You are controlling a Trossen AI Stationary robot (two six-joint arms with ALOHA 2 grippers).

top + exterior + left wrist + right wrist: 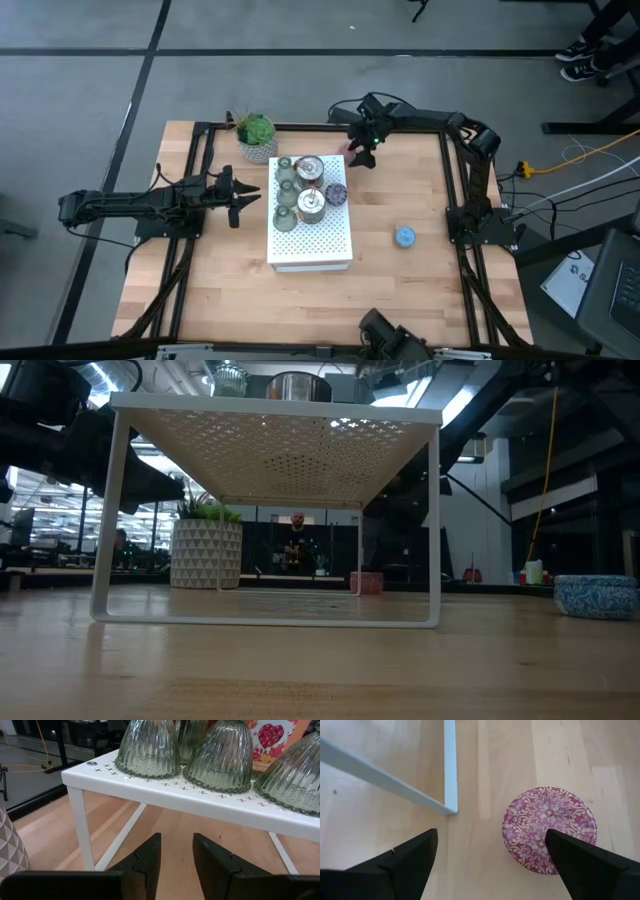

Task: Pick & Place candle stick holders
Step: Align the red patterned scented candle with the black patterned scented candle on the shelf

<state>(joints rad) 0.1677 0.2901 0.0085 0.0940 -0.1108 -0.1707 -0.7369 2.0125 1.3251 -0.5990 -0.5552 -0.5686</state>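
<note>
While hovering above the far bench edge, right tool [487, 862] is standing fully spread, pink holder [549, 830] lying directly below, offset toward one finger, just beside white box [311, 238]. Left tool [177, 862], parted, is waiting.

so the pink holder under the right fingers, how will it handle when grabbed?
The pink holder looks round and low, so it is unlikely to tip. It appears rigid with a glossy patterned surface, so it may slip. The open right gripper straddles only part of it.
</note>
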